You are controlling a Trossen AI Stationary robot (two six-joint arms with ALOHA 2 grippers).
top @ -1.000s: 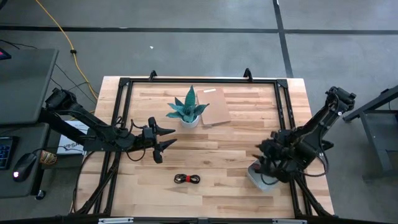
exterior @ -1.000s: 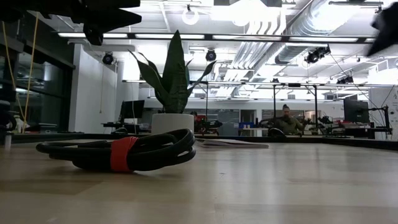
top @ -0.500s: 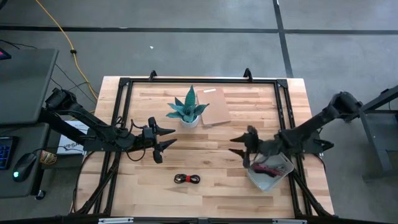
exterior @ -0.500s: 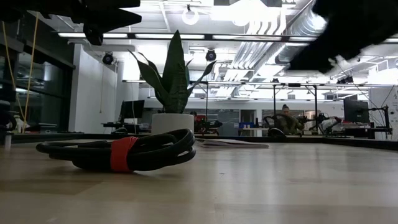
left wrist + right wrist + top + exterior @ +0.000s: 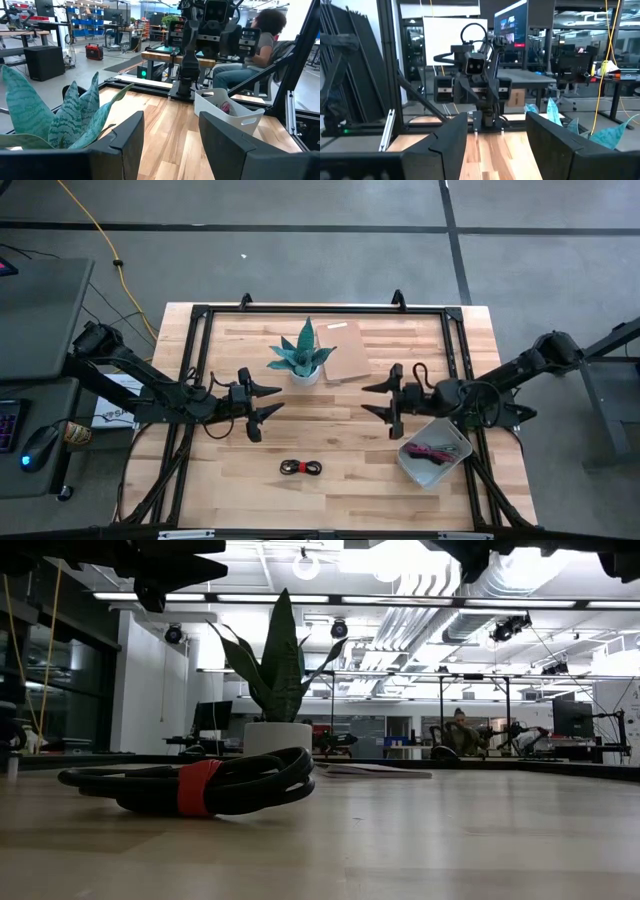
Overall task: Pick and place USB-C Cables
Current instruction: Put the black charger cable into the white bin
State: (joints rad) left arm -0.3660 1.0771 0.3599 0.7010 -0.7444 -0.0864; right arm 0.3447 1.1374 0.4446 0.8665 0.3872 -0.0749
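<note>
A red-and-black cable bundle lies flat on the wooden table near its near edge, and fills the foreground of the low view. A pink-magenta cable lies inside the grey tray, also seen from the left wrist. I can make out grey and darker strands beside it, but not clearly. My left gripper hovers open left of centre, pointing right. My right gripper hovers open right of centre, pointing left, beside the tray's far-left corner. Both hold nothing.
A potted plant stands at the table's far centre with a flat cardboard piece beside it. A black frame rims the table. A yellow cord runs over the floor. A person sits beyond the right side.
My right gripper has risen from over the tray and swung toward the table's left and far side, ending level and pointing left. The tray, covered by the arm before, now shows with the pink-magenta cable lying in it. The left arm and the red-and-black bundle have kept still.
</note>
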